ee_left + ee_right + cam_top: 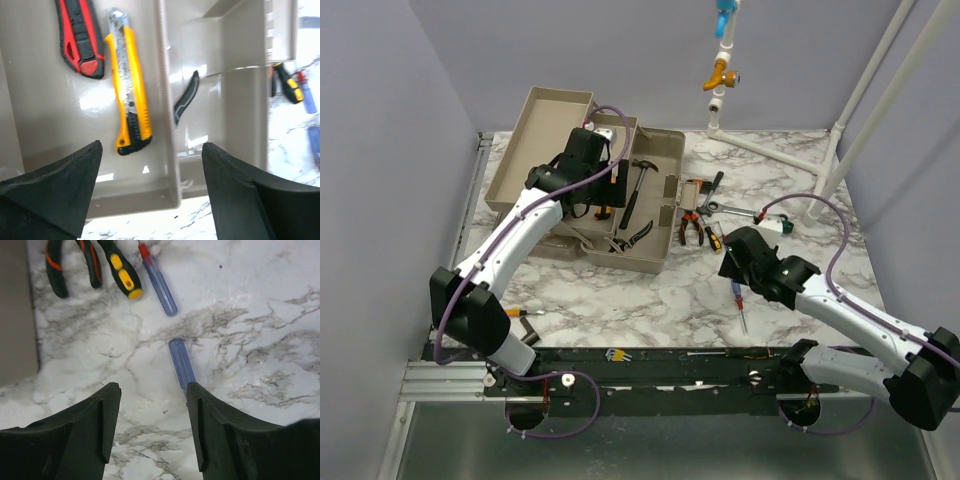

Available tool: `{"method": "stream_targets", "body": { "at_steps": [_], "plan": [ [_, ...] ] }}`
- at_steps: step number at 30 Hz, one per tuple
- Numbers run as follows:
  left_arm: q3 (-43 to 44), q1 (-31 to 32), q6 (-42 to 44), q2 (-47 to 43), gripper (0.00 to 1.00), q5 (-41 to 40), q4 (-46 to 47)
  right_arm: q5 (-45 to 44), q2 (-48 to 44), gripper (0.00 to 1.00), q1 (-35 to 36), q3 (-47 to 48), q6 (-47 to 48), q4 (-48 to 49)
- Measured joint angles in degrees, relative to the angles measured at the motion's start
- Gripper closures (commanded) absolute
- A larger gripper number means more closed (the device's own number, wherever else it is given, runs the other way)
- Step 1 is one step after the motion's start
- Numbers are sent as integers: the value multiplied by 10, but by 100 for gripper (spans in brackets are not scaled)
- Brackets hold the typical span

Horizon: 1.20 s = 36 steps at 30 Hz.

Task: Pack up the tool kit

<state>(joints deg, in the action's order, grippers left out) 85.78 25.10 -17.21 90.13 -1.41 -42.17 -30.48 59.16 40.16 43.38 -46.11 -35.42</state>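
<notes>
The toolbox (663,258) lies open at the back left with its beige trays spread out. A hammer (635,190) and pliers (636,234) lie in it. My left gripper (592,200) hovers open and empty over a tray. In the left wrist view it (152,146) is above the tray's corner, near a yellow knife (129,85) and the red knife (80,35). My right gripper (732,264) is open and empty a hand's width above the marble. In the right wrist view it (152,390) has a blue-handled screwdriver (181,362) running under its right finger (215,425).
Loose tools lie right of the box: red-handled pliers (65,270), a yellow-black screwdriver (120,267), another blue screwdriver (159,280). A yellow-handled screwdriver (525,313) and hex keys (615,353) lie by the near edge. A white pipe frame (835,150) stands at the back right.
</notes>
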Motion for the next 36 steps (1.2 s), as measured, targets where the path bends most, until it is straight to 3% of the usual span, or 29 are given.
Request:
{"method": "stream_targets", "body": {
  "at_steps": [3, 10, 23, 30, 36],
  "plan": [
    [-8, 28, -1, -37, 5, -1, 14, 22, 27, 38, 0, -24, -8, 0],
    [-49, 104, -12, -129, 5, -1, 37, 27, 66, 38, 0, -32, -19, -2],
    [-248, 136, -61, -313, 5, 75, 80, 15, 125, 39, -2, -51, -64, 14],
    [-345, 145, -89, -377, 5, 125, 110, -1, 181, 44, -9, -51, -89, 28],
    [-388, 151, -104, -398, 5, 141, 123, 1, 213, 82, -14, -46, -90, 56]
  ]
}}
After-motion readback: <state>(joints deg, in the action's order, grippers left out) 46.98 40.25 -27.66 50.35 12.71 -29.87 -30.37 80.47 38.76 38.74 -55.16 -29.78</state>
